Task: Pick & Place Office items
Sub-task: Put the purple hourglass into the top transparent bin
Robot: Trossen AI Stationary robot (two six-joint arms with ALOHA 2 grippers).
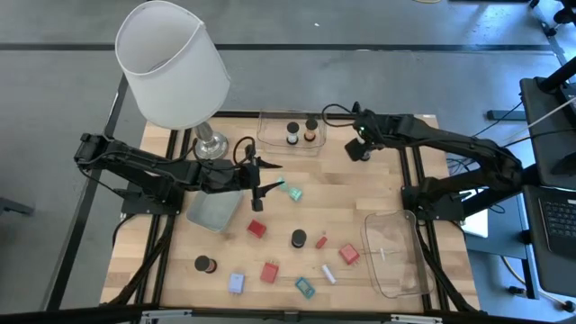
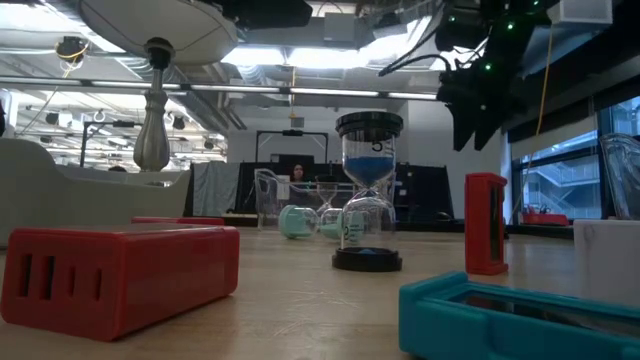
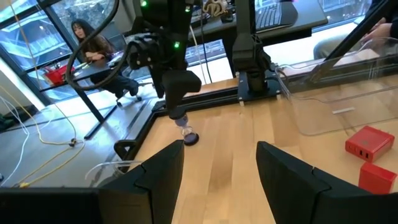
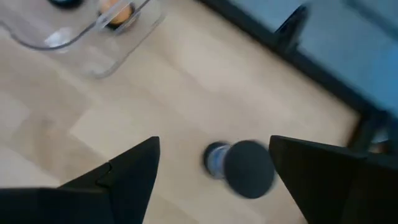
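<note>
- Clear tray (image 1: 265,135) at the table's far edge already holds two timers. A second clear tray (image 1: 369,225) sits at the near right. The rest of the office items are scattered on the wood between them.
- Red block (image 1: 256,229): looks like rigid moulded plastic, probably light. The flat sides should take a squeeze well, so grip it across the narrow width.
- Sand timer (image 4: 239,165): lies just right of the far tray, below the right gripper (image 4: 214,146). The waist is likely glass and fragile, and the dark round caps may roll. Best pinched across the cap posts, gently.
- Right gripper's claw is wide and empty, with the timer framed between its fingers but not touched.
- Left gripper (image 3: 219,149): hovers mid-table, narrowly parted, holding nothing.
- Teal clip (image 1: 305,287): small and light, may skid.
- White stick (image 1: 328,274): thinnest piece, needs a low, precise pinch.
</note>
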